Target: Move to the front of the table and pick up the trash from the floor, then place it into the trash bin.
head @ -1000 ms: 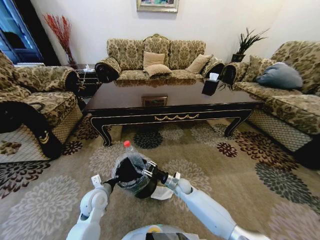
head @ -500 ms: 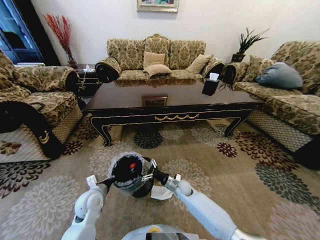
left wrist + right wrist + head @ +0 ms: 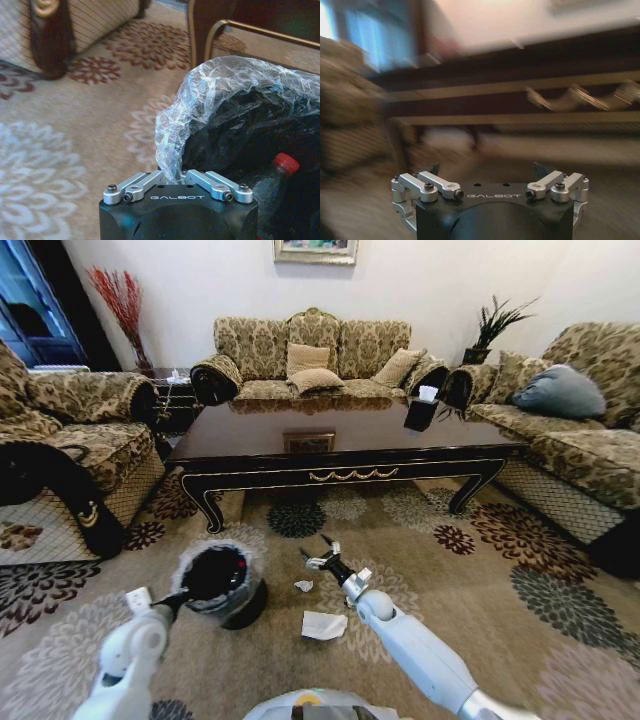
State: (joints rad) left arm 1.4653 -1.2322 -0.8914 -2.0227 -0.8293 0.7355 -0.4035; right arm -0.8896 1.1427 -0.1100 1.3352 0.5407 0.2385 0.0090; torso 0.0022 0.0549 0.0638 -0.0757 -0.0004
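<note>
The left gripper (image 3: 176, 176) pinches the trash bin's (image 3: 222, 585) liner, moving the bin to the left. The right gripper (image 3: 322, 552) hangs open and empty beyond the napkin (image 3: 322, 625), likely ready to collect it.

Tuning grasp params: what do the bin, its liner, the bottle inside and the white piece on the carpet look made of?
Trash bin: black, smooth, probably plastic.
Liner: thin translucent film, crinkled and glinting; the left gripper pinches its rim.
Bottle: clear plastic with a red cap.
White napkin: soft crumpled paper or tissue, matte.
Right gripper hangs open above the carpet.
</note>
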